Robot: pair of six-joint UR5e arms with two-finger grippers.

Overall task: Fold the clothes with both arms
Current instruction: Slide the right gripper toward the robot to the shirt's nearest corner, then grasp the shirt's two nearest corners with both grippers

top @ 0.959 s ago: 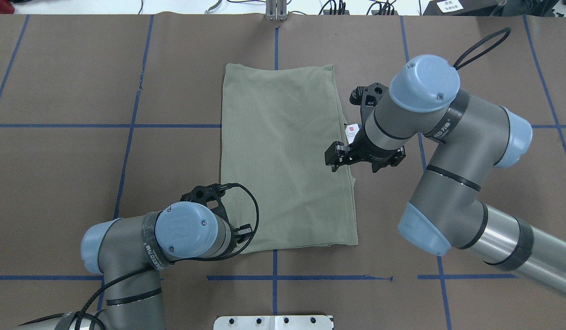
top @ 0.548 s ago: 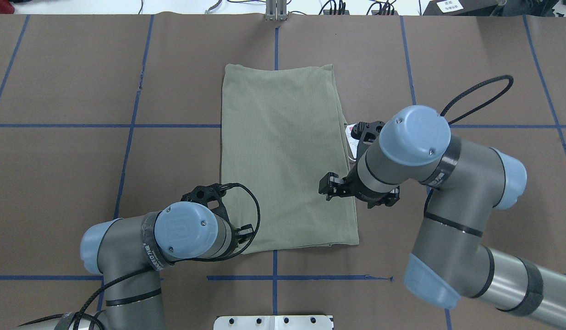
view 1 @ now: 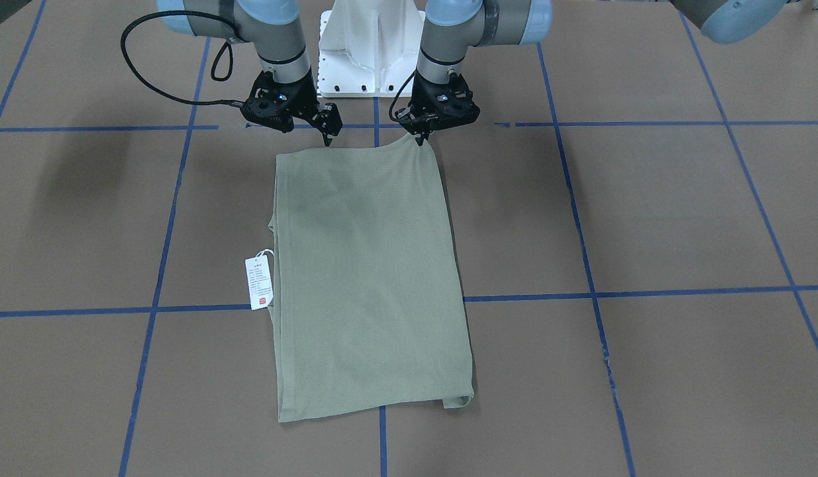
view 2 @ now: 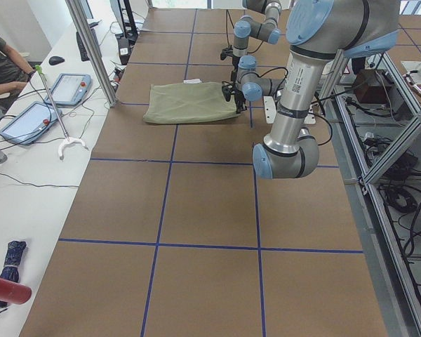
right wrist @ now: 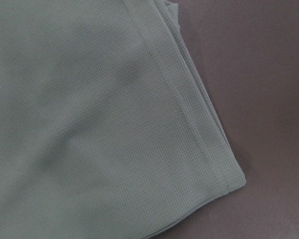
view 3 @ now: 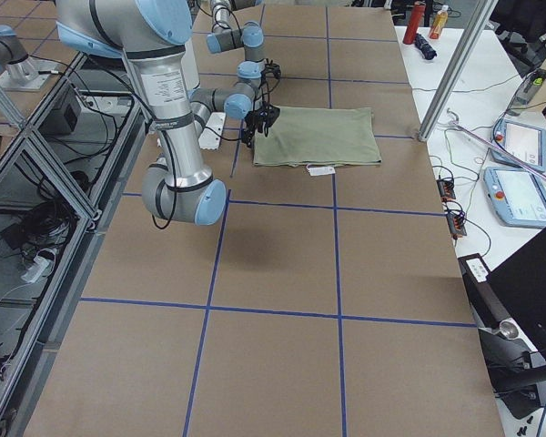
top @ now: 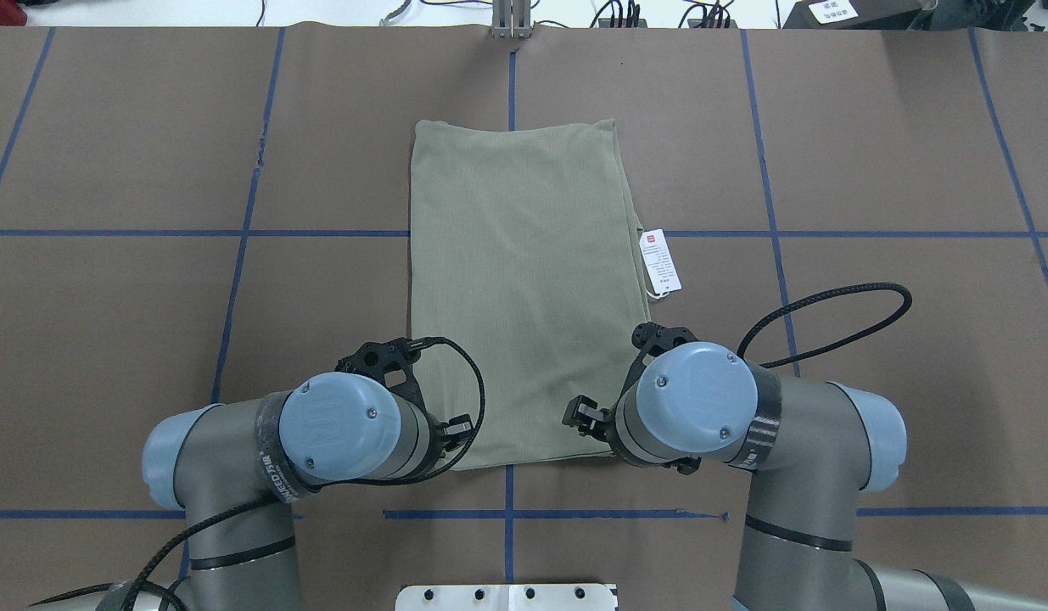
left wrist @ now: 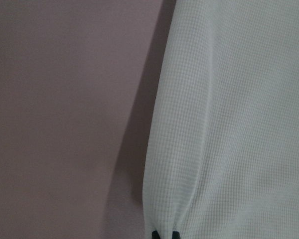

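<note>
Taking hold of the second near corner looks like the step in hand. The shirt (top: 524, 288) lies flat in the middle of the surface (top: 829, 339), folded into a long rectangle, with its tag (top: 662, 260) out beside the right edge. The left pincer (view 1: 422, 138) is clamped on the robot-side left corner and draws the cloth up into a small peak. Its wrist view shows the dark fingertips (left wrist: 156, 234) pinched together on the hem. The right pincer (view 1: 293, 119) hangs over the robot-side right corner with its jaws apart and no cloth between them. Its wrist view shows that corner lying flat, with several layers stacked at the edge.

To do this well, the right pincer should come straight down and bite a little inside the hem, taking every layer. Catching only the top one would likely peel the fold open. Its hold should match the left's depth, so that both corners rise level. Both arms then need to lift together, with the edge between them lightly taut, since the knit probably sags and skews if one arm leads. The tag may tuck under.
</note>
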